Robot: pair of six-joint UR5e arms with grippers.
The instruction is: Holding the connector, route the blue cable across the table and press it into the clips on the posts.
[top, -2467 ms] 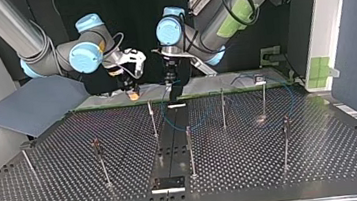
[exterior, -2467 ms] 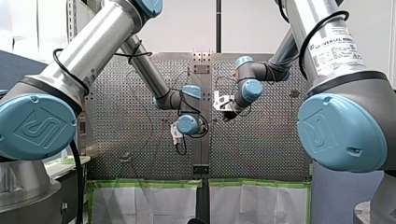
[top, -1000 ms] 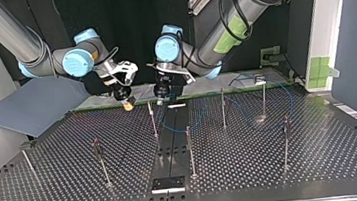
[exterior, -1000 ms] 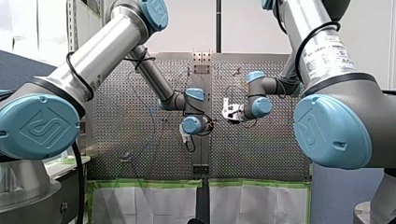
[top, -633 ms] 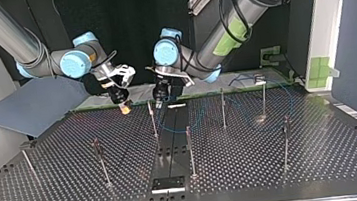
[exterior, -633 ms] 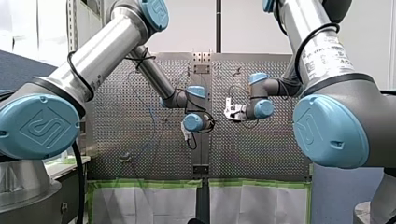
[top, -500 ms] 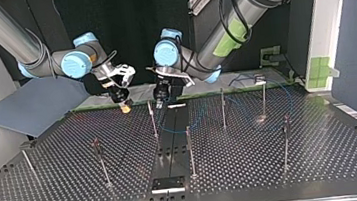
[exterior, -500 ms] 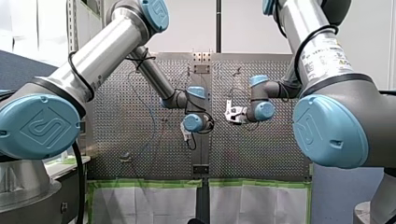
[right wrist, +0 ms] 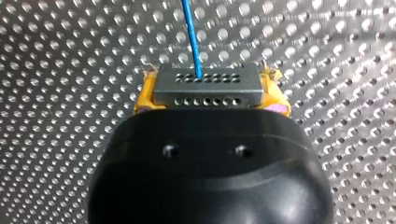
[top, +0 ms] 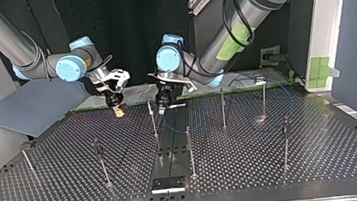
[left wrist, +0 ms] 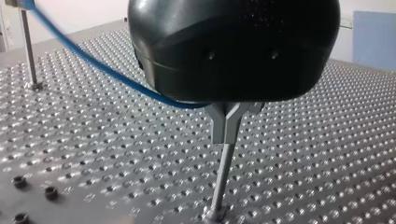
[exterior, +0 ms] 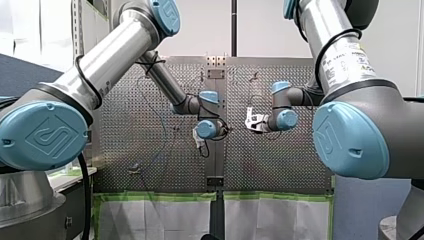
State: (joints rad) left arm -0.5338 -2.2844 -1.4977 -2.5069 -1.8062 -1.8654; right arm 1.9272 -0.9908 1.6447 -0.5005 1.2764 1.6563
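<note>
**Item 1: my right gripper**. Yellow pads are pressed together on the connector, low over the table at the top view's upper left. The cable leaves the connector straight ahead. Likely purpose: to anchor the free end so the run pulls taut.

**Item 2: my left gripper**. It sits at the top view's upper centre, directly over a post. I cannot tell its grip. The cable passes under its housing at the mouth of the forked clip. I cannot tell whether it is seated. Likely purpose: to press the cable down into the fork.

**Item 3: remaining posts**. These stand across the table in the top view, with the cable running at the back-right ones.
</note>
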